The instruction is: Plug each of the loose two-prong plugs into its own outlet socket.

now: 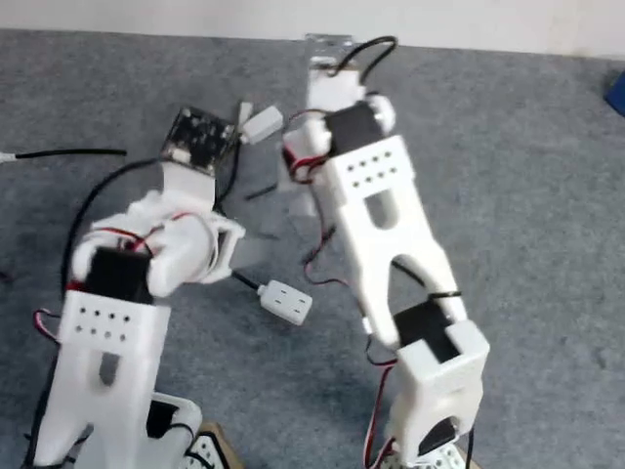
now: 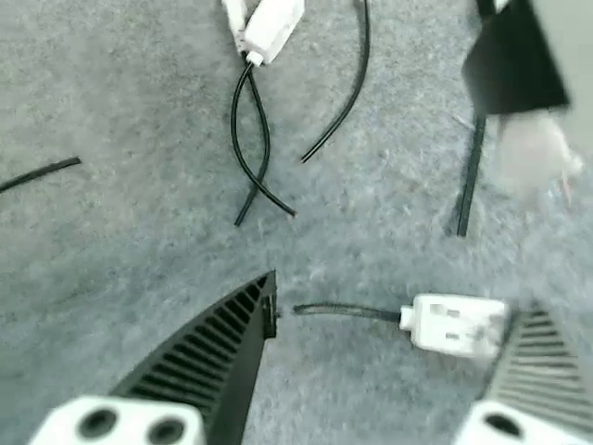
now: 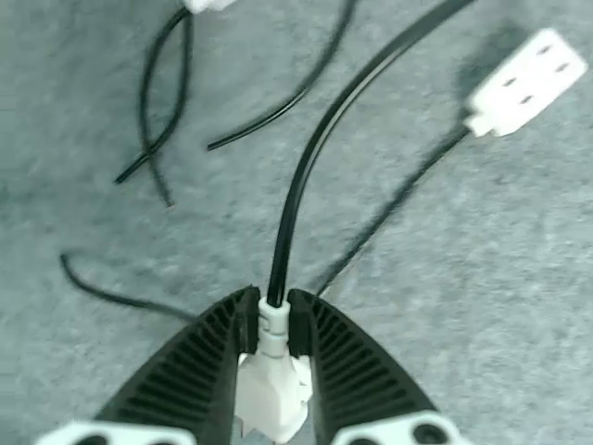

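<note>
Near the middle of the mat (image 1: 547,195) the outlet socket (image 1: 286,301) lies under our splayed left gripper (image 2: 397,297). Our right gripper (image 3: 273,297) clamps a plug (image 3: 269,380), prongs probably hidden; we should align slots carefully.

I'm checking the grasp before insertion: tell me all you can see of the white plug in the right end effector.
The white plug looks like smooth plastic, clamped between the right end effector's black ribbed fingers. Its black cord leaves the narrow end and curves away over grey carpet. Its prongs are hidden.
</note>
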`<state>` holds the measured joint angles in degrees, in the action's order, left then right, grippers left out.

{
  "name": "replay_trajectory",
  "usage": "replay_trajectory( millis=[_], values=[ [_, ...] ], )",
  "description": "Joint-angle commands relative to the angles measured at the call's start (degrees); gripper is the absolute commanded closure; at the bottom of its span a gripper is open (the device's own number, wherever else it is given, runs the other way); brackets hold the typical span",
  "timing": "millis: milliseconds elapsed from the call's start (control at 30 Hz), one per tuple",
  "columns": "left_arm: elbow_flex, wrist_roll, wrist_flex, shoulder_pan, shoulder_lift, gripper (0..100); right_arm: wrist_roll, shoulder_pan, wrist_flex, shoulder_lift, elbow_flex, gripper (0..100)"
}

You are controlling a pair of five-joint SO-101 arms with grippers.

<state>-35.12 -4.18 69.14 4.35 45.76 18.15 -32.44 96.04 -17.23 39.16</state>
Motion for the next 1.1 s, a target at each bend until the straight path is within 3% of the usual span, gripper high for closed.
replay_trajectory(
  millis=[0,200,500,1067],
  values=[
    [-4.4,1.1,-6.9,0.7,2.6,58,0.9,-3.8,0.6,3.6,2.6,99.2],
    [-5.9,1.1,-8.0,0.7,2.5,57,1.7,-5.2,2.9,4.0,3.1,99.2],
    [-14.3,-1.0,-17.2,0.4,2.5,57,0.5,-5.2,4.7,4.1,3.1,99.2],
    [-16.0,-3.5,-17.4,-1.5,2.5,57,-8.7,-2.3,5.0,4.1,-6.2,99.2]
  ],
)
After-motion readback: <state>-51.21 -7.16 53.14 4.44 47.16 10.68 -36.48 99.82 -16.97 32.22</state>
